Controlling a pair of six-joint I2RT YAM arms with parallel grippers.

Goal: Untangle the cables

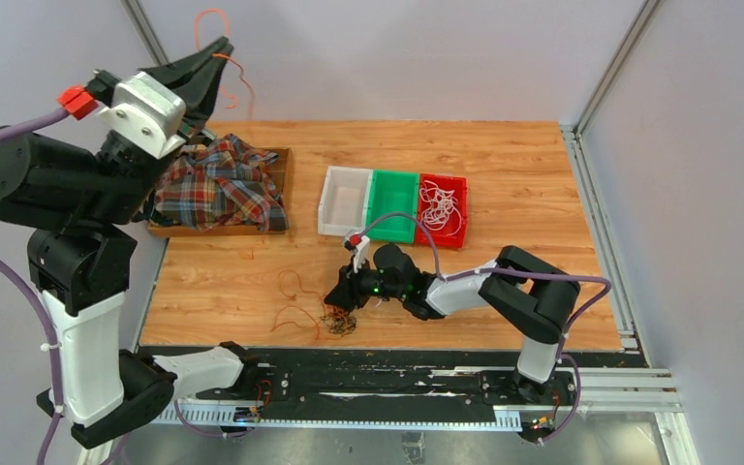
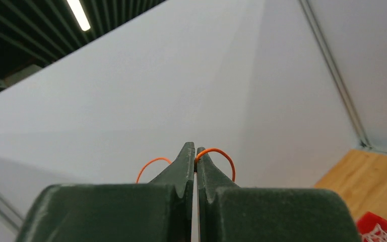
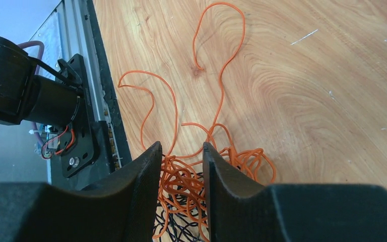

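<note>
the surface [image 1: 504, 165] carries a plaid cloth [image 1: 215, 184], a red bin [image 1: 443, 178] holding white cables [image 1: 438, 205], and, near its front edge, the tangle [image 1: 339, 320] of orange and dark cables. the left end effector [image 2: 195, 151] is raised high by the back wall, pinched tight on an orange cable [image 2: 221, 154] that hangs free. the right end effector [image 3: 181, 151] sits low, jaws narrowly apart, straddling the tangle's orange loops. to do this well, i judge it should close on one orange strand only, near the knot's edge, then draw it out slowly and sideways, leaving the dark strands down.
</note>
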